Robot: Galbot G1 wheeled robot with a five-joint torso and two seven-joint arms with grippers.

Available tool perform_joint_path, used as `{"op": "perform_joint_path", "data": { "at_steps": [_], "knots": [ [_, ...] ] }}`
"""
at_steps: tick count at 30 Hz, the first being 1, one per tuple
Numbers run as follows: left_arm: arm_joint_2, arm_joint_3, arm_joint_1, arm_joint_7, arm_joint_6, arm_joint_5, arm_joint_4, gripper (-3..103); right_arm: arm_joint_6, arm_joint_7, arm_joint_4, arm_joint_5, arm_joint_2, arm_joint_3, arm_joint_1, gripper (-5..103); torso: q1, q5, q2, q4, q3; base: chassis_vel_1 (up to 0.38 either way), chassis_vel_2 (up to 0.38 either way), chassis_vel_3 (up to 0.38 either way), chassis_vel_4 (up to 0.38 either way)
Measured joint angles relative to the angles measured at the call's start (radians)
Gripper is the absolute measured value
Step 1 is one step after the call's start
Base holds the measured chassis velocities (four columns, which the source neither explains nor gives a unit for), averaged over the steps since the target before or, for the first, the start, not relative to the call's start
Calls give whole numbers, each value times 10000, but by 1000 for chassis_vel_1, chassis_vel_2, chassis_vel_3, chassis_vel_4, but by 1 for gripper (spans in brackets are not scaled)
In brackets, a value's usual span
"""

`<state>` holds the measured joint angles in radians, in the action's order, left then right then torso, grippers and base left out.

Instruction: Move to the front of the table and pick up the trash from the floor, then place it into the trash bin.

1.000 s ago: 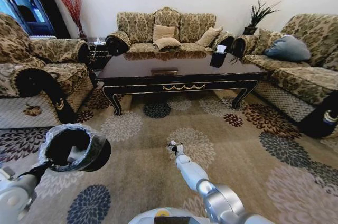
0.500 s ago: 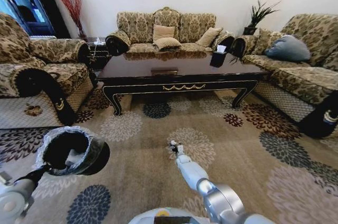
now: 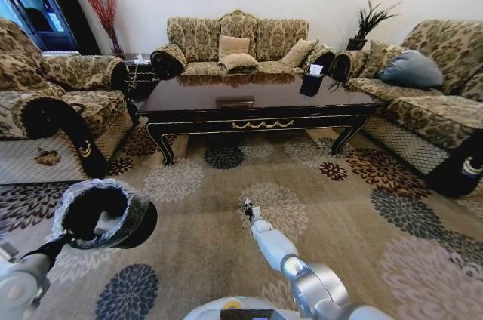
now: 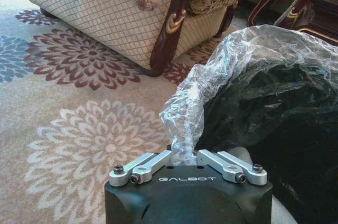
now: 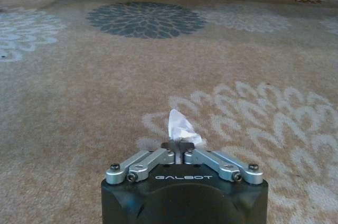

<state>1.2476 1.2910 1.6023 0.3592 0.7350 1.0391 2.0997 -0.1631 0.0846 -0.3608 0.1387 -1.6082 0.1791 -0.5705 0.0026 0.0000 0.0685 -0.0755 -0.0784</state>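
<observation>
Lower centre: right claw (image 3: 247, 207) closing on crumpled paper (image 5: 181, 127), tip pointing forward and down. Lower left: left claw (image 4: 182, 152) clamped on tilted bin (image 3: 102, 213) liner.

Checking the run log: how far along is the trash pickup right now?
Done: the robot faces the table. In hand: the right gripper is closing on the trash, a crumpled white paper on the carpet, and the left gripper grips the trash bin by its liner. Left: dropping the paper in.
</observation>
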Motion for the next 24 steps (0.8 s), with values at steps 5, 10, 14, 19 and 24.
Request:
{"op": "perform_joint_path", "data": {
  "at_steps": [5, 10, 14, 19, 24],
  "knots": [
    [49, -183, -77, 5, 0, -120, -31, 2, -188, -75, -297, -46, 3, -105, -155, 1, 0, 0, 0, 0, 0, 0, 0, 0, 0],
    [222, -817, -304, 12, -1, -407, -87, 2, -866, -393, -2126, 255, 356, -890, -816, 0, 0, 3, 0, 6, 0, 0, 0, 0, 0],
    [617, -1870, -753, 28, 0, -924, -262, 2, -2208, -545, -4179, 778, 1022, -1499, -1375, 0, 0, 1, 0, -5, 0, 0, 0, 0, 0],
    [872, -2874, -1212, 98, -1, -1211, -589, 2, -2548, -826, -6844, 2797, 1779, -2204, -2174, 0, 0, 1, 0, -4, 0, 0, 0, 0, 0],
    [936, -3679, -1692, 297, 0, -1122, -989, 2, -2947, -1476, -9472, 3842, 2508, -3066, -2964, 0, 0, 2, 0, 1, 1, 0, 0, 0, 0]
  ]
}}
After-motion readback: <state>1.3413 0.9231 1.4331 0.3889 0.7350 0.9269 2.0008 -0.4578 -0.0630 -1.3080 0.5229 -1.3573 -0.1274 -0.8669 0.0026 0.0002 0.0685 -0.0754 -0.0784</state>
